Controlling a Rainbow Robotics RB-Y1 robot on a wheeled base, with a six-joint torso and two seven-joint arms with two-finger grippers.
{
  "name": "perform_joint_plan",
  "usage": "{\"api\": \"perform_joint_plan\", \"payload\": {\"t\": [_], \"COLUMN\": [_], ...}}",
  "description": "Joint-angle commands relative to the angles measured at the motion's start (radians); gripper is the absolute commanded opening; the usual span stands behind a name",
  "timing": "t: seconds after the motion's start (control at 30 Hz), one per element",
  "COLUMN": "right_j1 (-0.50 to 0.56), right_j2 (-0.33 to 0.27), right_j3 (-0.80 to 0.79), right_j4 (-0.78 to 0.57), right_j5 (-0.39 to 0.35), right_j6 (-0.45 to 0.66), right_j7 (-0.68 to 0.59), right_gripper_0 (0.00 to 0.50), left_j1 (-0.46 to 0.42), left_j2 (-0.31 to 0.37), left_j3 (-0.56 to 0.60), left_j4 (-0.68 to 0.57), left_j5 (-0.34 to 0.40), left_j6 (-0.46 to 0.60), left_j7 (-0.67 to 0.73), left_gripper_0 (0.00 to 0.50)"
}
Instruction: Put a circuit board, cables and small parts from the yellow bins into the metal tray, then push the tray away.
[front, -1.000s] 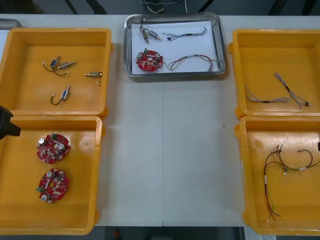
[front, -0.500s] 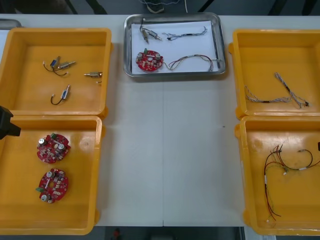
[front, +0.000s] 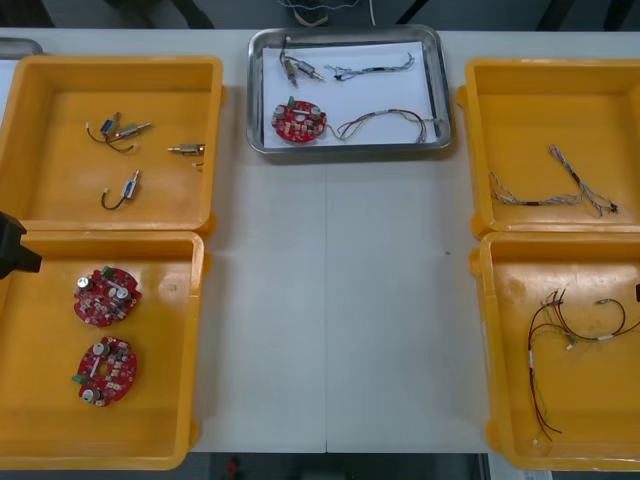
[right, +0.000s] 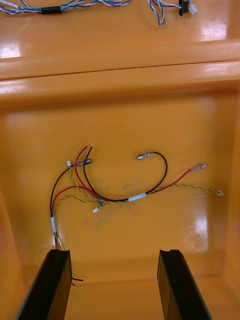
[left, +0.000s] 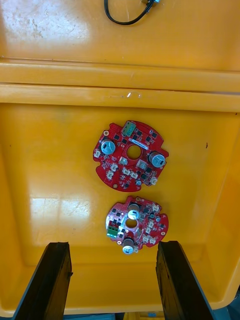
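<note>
The metal tray (front: 345, 149) stands at the table's far middle, white inside. In it lie a round red circuit board (front: 298, 121), small metal parts (front: 297, 68), a blue and white cable (front: 375, 68) and a red and yellow cable (front: 385, 122). My left gripper (left: 112, 245) hangs open over the near left bin, with two red circuit boards (left: 131, 156) (left: 136, 226) ahead of its fingers (left: 50, 280). It shows at the left edge (front: 15, 246) in the front view. My right gripper (right: 114, 252) is open above the near right bin, over black, red and yellow cables (right: 120, 187).
The far left yellow bin (front: 115, 66) holds several small metal parts (front: 120, 130). The far right yellow bin (front: 476, 150) holds twisted blue and white cables (front: 555, 185). The near left bin (front: 196, 350) and near right bin (front: 490, 350) flank bare table (front: 340, 300).
</note>
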Motion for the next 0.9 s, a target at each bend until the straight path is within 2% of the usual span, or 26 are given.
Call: {"api": "perform_joint_plan", "payload": {"t": [0.03, 0.9], "right_j1": [-0.017, -0.017], "right_j2": [-0.039, -0.039], "right_j3": [0.013, 0.013], "right_j4": [-0.017, -0.017], "right_j5": [-0.007, -0.007], "right_j6": [0.003, 0.003], "right_j7": [-0.014, -0.014], "right_gripper_0": [0.500, 0.500], "left_j1": [0.014, 0.014], "left_j2": [0.045, 0.045], "left_j3": [0.029, 0.029], "left_j4": [-0.027, -0.027], "left_j5": [0.007, 0.007], "left_j6": [0.006, 0.006], "left_j7": [-0.082, -0.082], "left_gripper_0": [0.500, 0.500]}}
